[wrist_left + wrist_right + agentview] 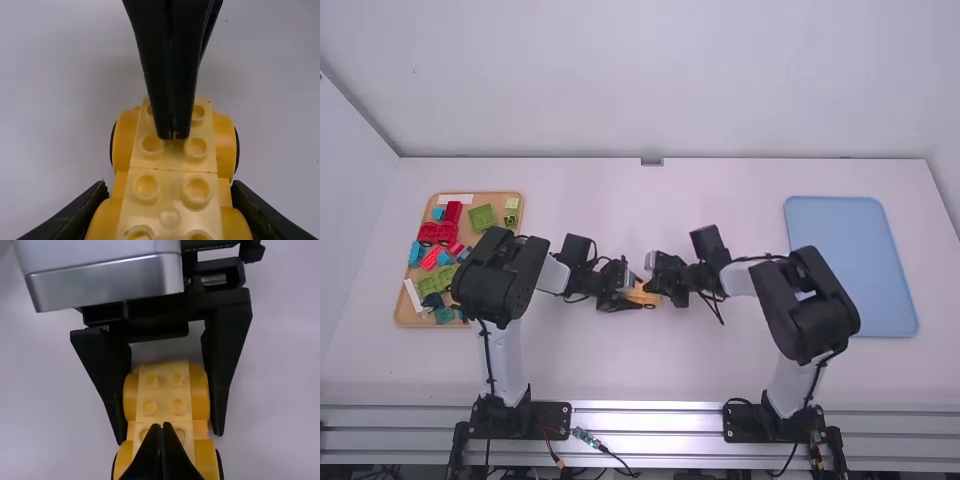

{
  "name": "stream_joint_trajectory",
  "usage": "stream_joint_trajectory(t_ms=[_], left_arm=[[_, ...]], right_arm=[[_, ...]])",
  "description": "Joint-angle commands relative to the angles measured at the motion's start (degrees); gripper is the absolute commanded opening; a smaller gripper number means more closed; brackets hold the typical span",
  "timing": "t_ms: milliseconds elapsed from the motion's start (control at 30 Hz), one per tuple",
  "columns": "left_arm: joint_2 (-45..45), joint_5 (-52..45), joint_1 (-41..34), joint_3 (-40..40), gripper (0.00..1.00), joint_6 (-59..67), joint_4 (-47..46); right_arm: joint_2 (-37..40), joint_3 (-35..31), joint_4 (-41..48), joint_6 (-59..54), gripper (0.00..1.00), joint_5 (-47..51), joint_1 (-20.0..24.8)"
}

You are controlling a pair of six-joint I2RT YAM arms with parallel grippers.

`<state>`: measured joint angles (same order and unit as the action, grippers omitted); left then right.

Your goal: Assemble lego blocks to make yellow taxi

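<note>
In the high view the yellow taxi body (pixel 642 294) lies at mid-table between my left gripper (pixel 620 290) and my right gripper (pixel 658 280). The left wrist view shows the studded taxi body (pixel 170 200), with wheels along its sides and my left gripper (pixel 170 220) shut on it, one finger on each side. In the right wrist view my right gripper (pixel 161 430) has its fingertips together, over the studs of the taxi body (pixel 164 390); whether they touch it I cannot tell.
At the left stands a wooden tray (pixel 415 318) with red, green and blue blocks and white pieces. A blue tray (pixel 850 265) lies at the right. Both arms come close together at the middle.
</note>
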<state>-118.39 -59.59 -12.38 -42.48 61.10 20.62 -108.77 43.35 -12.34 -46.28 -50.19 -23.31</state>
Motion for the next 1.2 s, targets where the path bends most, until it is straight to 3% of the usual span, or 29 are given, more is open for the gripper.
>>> stream_joint_trajectory(t_ms=[0,167,300,500,700,967,1067,1167], left_arm=[[-0.8,2.0,-0.4,0.5,0.02,0.8,-0.3],[-0.8,2.0,-0.4,0.5,0.02,0.8,-0.4],[-0.8,2.0,-0.4,0.5,0.02,-0.9,-0.3],[-0.8,2.0,-0.4,0.5,0.02,-1.8,0.4],[-0.8,2.3,-0.4,0.5,0.05,-6.5,2.2],[-0.8,8.1,-1.0,0.3,0.04,-12.1,3.4],[-0.8,8.2,-1.5,-0.1,0.05,-12.1,2.6],[-0.8,8.2,-1.5,-0.7,0.06,-12.1,1.5]], right_arm=[[-0.5,-2.6,0.4,1.5,0.00,5.2,-0.6],[-0.3,-2.8,-2.3,1.3,0.00,1.0,-0.6],[3.8,-2.9,-3.7,-0.8,0.00,-7.6,2.3],[9.1,-2.9,-2.1,-1.4,0.00,-9.0,5.4],[12.1,-2.9,3.9,3.6,0.00,7.2,7.2],[17.1,-2.9,13.6,9.4,0.03,30.2,6.3],[19.2,-2.9,15.5,12.5,0.08,36.3,5.6],[21.1,-2.9,18.5,14.1,0.22,42.8,4.5]])
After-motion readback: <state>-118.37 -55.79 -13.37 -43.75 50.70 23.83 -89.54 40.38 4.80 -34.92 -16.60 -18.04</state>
